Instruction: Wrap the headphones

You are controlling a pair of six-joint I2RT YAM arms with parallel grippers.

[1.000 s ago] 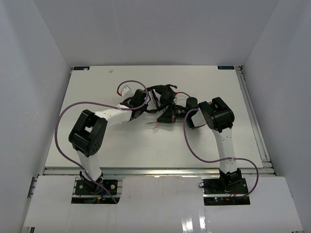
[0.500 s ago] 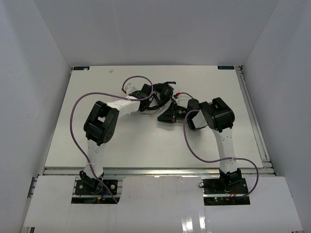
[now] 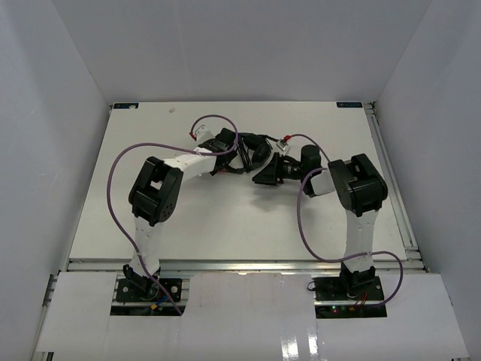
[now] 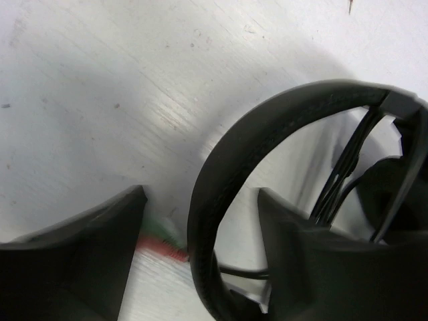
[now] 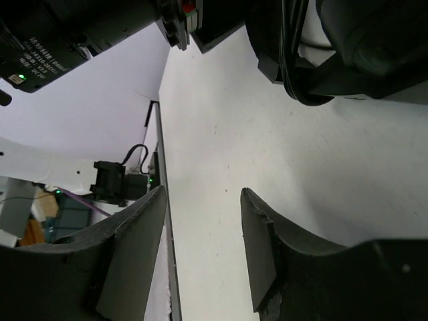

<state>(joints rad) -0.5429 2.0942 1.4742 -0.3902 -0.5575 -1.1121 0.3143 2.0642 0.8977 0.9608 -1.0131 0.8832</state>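
Top external view: headphones (image 3: 254, 150) bunched at upper centre of the white bench (image 3: 188, 226), far from every edge, with wide bare room below and to both sides. Against a second ago, the right arm (image 3: 361, 195) has swung right and both jaws have parted. Left jaws are apart astride the headband (image 4: 267, 114); right jaws are apart over bare bench. Headband is smooth, padded and arched, with thin black cable (image 4: 344, 167) alongside.

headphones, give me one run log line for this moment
task: wrap headphones | headphones: lying on table | left hand: open, straddling headband, not clamped | right hand: open, empty
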